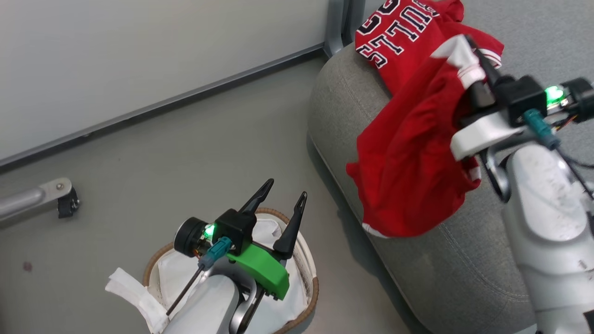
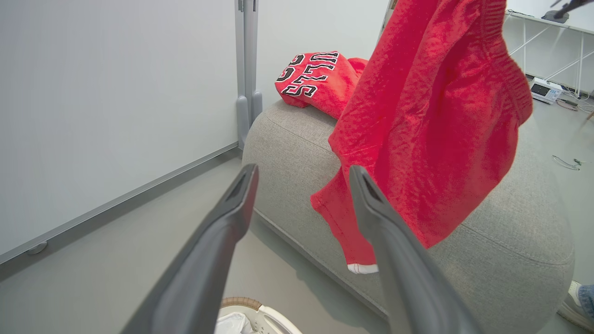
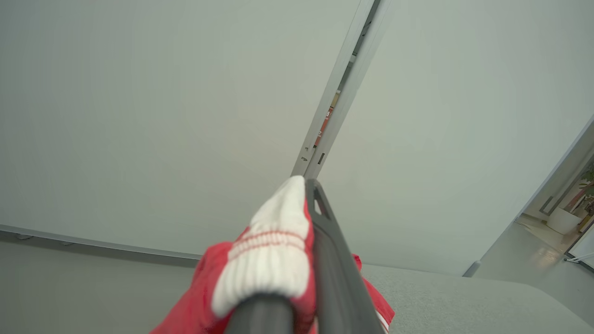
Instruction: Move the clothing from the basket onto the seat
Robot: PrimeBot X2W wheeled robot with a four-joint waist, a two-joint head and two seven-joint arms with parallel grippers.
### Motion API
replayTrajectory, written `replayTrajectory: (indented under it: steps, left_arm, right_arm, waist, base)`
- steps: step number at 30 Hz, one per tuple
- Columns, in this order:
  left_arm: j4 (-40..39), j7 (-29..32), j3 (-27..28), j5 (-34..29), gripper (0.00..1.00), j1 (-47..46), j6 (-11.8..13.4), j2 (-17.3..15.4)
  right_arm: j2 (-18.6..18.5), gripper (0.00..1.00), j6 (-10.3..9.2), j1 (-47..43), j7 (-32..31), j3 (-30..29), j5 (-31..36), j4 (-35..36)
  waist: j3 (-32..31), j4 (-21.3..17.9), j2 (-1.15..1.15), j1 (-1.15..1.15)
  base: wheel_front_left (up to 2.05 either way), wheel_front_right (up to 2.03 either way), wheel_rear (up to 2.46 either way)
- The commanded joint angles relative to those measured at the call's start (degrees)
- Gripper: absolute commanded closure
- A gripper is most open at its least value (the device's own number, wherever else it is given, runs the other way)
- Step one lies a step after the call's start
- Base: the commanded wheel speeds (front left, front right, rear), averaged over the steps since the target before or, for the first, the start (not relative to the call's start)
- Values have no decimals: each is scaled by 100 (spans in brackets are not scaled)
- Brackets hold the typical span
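The red jersey (image 1: 399, 37) lettered in black lies crumpled at the far end of the grey seat (image 1: 431, 260); the left wrist view shows the jersey (image 2: 315, 79) there too. My right gripper (image 1: 475, 60) is shut on the white-trimmed waistband (image 3: 274, 241) of the red shorts (image 1: 408, 171), which hang over the seat's near edge; the hanging shorts (image 2: 431, 120) swing in front of the seat (image 2: 510, 250). My left gripper (image 1: 282, 197) stands open with nothing in it above the basket (image 1: 312, 297), whose white liner (image 1: 134, 290) shows inside.
A pale wall panel with a grey base rail (image 1: 153, 104) runs behind the floor. A grey post (image 1: 336, 28) stands at the seat's far corner. A metal leg with a caster (image 1: 67, 204) sits at left. A person's shoe (image 2: 575, 301) is beside the seat.
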State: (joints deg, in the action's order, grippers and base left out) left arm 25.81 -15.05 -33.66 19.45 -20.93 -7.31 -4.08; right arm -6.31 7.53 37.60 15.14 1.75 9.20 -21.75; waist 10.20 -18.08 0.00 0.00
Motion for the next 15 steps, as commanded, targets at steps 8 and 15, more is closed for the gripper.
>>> replayTrajectory:
  steps: [8, 15]
  left_arm:
    - [-269, -12, -283, -110, 0, -511, -28, -151]
    - [-482, -11, -362, -214, 0, -932, -25, -317]
  right_arm:
    - [-964, 100, -8, 1724, 1, -581, 70, -263]
    - [-1632, 100, -8, 2801, 1, -1267, 102, -598]
  waist:
    - [1199, 587, 0, 0]
    - [1989, 846, 0, 0]
  base:
    - [0, 0, 0]
    - [0, 0, 0]
